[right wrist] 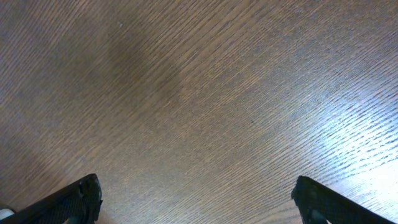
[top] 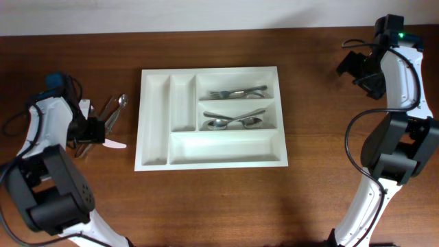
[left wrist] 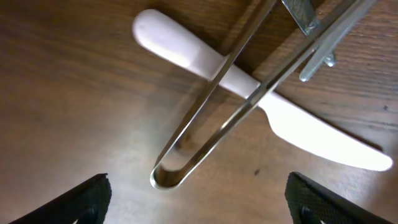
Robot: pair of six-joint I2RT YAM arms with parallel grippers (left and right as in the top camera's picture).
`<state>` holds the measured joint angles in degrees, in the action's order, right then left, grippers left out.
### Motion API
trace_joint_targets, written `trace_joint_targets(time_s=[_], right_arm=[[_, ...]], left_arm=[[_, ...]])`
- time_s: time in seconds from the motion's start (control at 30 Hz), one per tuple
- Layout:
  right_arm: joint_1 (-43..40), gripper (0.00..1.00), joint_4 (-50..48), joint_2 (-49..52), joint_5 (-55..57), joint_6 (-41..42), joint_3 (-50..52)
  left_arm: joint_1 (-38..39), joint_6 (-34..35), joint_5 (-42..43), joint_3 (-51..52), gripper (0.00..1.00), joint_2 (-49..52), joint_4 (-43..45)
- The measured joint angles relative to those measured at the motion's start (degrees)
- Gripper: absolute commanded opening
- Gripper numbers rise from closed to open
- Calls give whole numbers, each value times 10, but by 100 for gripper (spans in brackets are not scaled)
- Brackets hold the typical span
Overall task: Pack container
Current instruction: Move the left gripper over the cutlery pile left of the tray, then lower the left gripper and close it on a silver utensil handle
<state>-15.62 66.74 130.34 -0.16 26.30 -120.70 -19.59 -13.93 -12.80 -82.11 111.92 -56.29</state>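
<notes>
A white cutlery tray (top: 155,123) with several compartments lies mid-table; it holds forks (top: 238,92) in the top right slot and spoons (top: 233,121) below them. Left of the tray, metal tongs (top: 113,111) lie across a white plastic knife (top: 114,143). In the left wrist view the tongs (left wrist: 236,99) cross over the knife (left wrist: 298,127). My left gripper (left wrist: 198,199) is open just above them, empty. My right gripper (right wrist: 199,202) is open and empty over bare wood at the far right (top: 357,68).
The tray's long bottom slot (top: 226,146) and the two narrow left slots (top: 182,103) hold nothing. Cables trail by both arm bases at the table's left and right edges.
</notes>
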Motion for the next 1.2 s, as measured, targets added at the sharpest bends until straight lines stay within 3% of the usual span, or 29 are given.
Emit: trace_joint_targets(time_s=[0.2, 0.23, 0.43, 1.2], right_arm=[[0, 99, 0, 0, 0, 0, 0], [0, 99, 0, 0, 0, 0, 0], [0, 99, 0, 0, 0, 0, 0], [0, 99, 0, 0, 0, 0, 0]], left_arm=[[0, -3, 6, 0, 89, 22, 23], [0, -3, 6, 0, 85, 23, 28], [-1, -9, 9, 0, 79, 36, 38], [-1, -15, 65, -1, 73, 71, 87]])
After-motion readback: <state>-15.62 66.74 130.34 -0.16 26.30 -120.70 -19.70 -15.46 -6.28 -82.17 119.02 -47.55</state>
